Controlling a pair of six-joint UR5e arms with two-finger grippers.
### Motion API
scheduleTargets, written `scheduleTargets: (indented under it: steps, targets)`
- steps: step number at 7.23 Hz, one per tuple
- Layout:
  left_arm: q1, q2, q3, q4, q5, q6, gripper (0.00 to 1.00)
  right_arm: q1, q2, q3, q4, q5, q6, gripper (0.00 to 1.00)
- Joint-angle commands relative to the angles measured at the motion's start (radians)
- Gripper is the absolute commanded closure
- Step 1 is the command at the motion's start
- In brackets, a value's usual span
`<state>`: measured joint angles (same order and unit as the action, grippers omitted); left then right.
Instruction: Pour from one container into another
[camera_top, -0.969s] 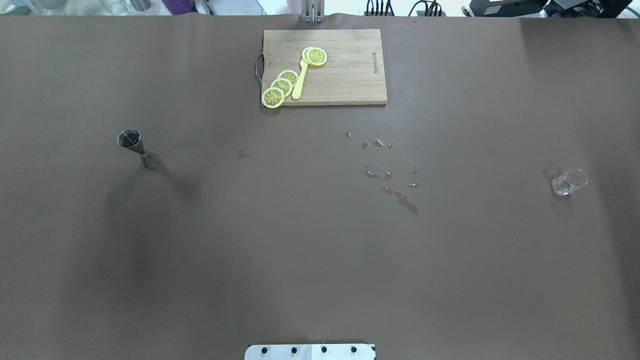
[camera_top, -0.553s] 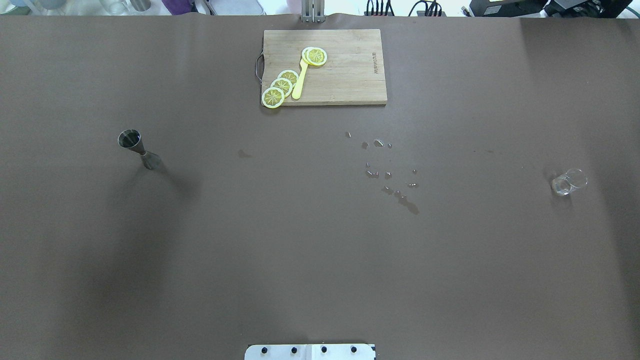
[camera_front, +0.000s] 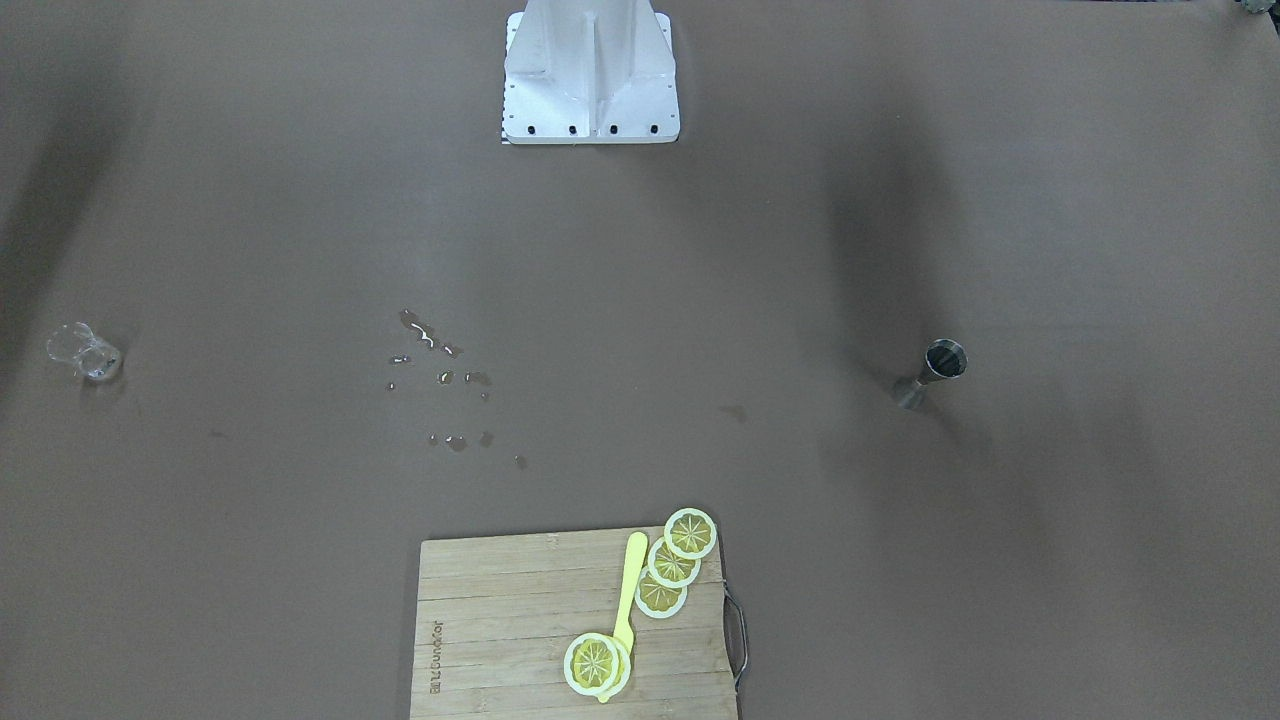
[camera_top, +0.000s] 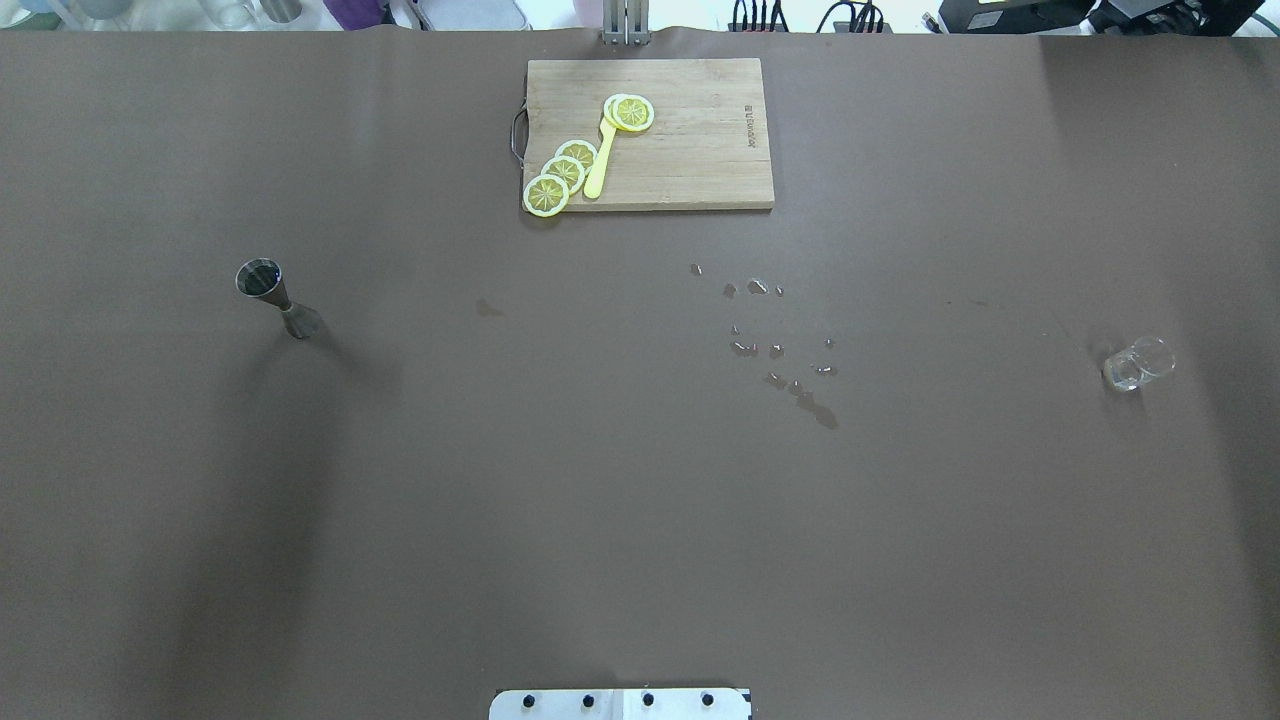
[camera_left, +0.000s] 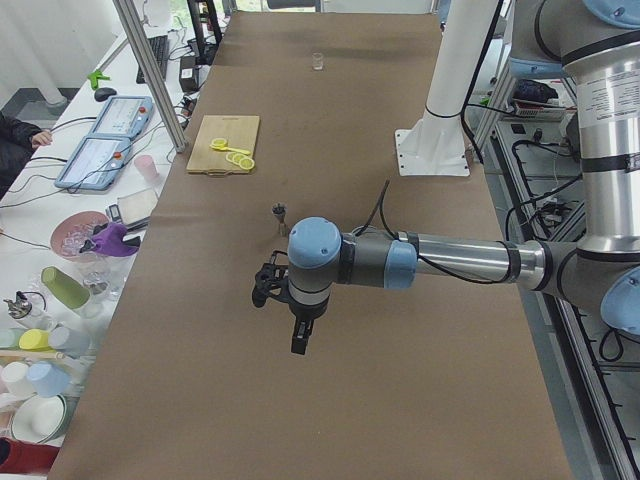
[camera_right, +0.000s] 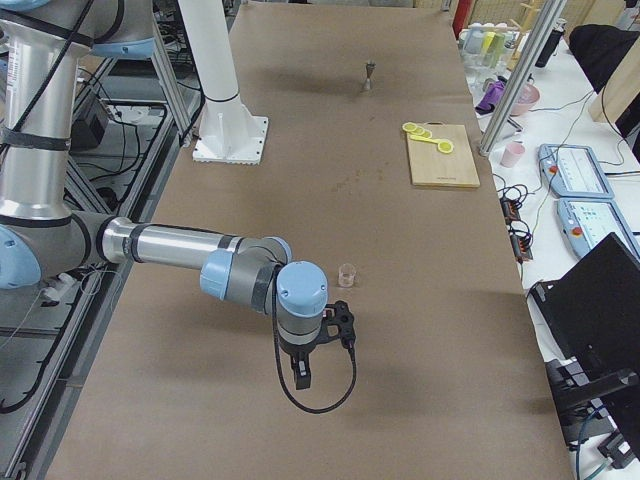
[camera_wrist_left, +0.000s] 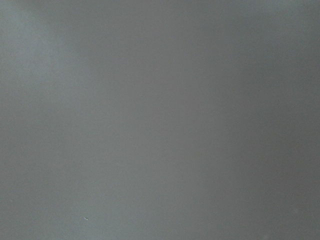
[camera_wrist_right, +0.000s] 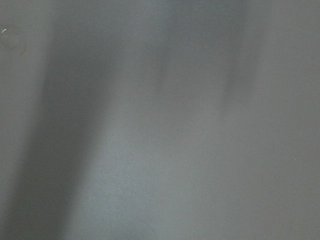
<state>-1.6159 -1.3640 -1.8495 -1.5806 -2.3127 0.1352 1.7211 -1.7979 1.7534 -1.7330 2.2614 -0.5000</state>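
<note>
Pretty much the whole table (camera_top: 640, 520) is plain matte brown. Upper middle: a pale wood-grain cutting board (camera_top: 700, 150) with yellow, white-rimmed lemon slices (camera_top: 546, 194). The jigger (camera_top: 278, 298) at left is dark steel-grey, and the glass (camera_top: 1137, 363) at right is clear.

Matt brown covering on the counter (camera_top: 600, 520), smooth, no shine at all. That jigger (camera_top: 280, 298) is polished metal, dark and mirror-like in the cup. The glass (camera_top: 1135, 363) is clear and catches the light. Pale grained wood for the cutting board (camera_top: 690, 150), with a thin metal handle (camera_top: 517, 135). The lemon slices (camera_top: 562, 173) look like glossy yellow plastic. Wet droplets (camera_top: 775, 350) glisten. On the left arm (camera_left: 460, 262), a brushed silver tube and smooth blue caps.
</note>
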Motion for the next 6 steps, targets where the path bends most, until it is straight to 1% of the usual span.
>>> scheduleTargets:
  steps: [1,2,6]
  targets:
    - [-0.001,0.002,0.044,-0.002,-0.007,-0.003,0.02,0.0,0.0,0.0,0.001,-0.002,-0.002,0.0]
    - [-0.001,-0.001,0.03,-0.004,-0.007,-0.005,0.02,0.0,0.0,0.0,0.003,-0.002,0.0,0.0]
    - [-0.001,-0.003,0.049,-0.044,-0.007,-0.006,0.02,0.0,0.0,0.0,0.003,-0.002,-0.002,0.0]
